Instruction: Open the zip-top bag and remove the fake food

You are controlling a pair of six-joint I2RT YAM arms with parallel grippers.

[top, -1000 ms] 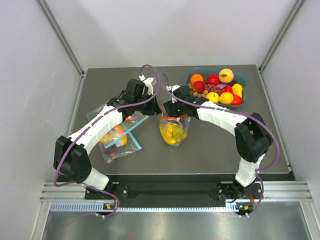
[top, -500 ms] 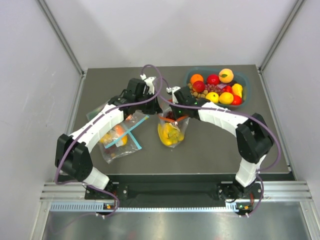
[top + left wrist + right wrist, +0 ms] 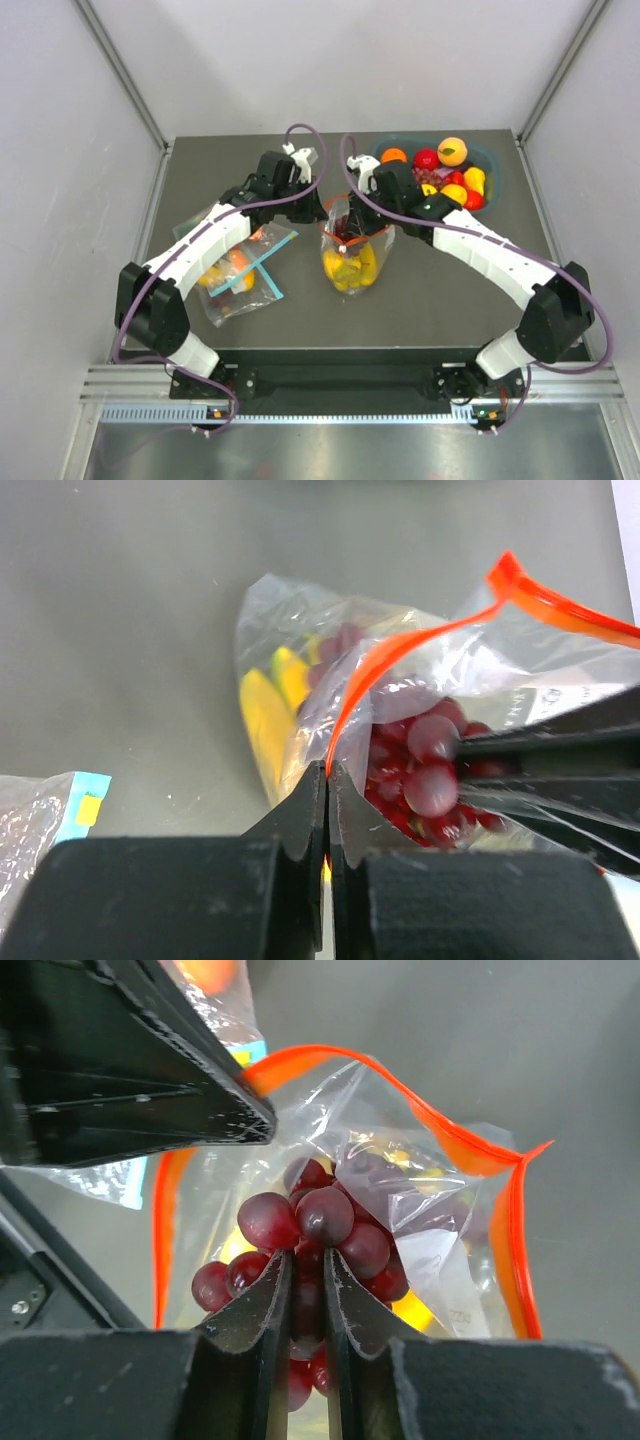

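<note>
The zip-top bag (image 3: 376,246) stands mid-table, its red-orange zip strip (image 3: 385,655) pulled apart so the mouth gapes. My left gripper (image 3: 327,772) is shut on the strip at the left side of the mouth; from above this left gripper (image 3: 321,212) sits at the bag's upper left. My right gripper (image 3: 307,1272) reaches into the mouth and is shut on the dark purple grape cluster (image 3: 322,1218). In the top view this right gripper (image 3: 352,228) is over the bag's opening. Yellow banana (image 3: 262,715) lies lower inside the bag, partly hidden by grapes.
A teal bin (image 3: 487,155) of mixed plastic fruit stands at the back right, just behind my right arm. Clear bags with a blue strip (image 3: 243,275) lie under my left forearm, one corner showing in the left wrist view (image 3: 82,798). Cage walls close both sides.
My right gripper has shut on the grapes inside the bag and its arm has stretched out to the right. The bag mouth is pulled higher and wider. The left grip holds.
</note>
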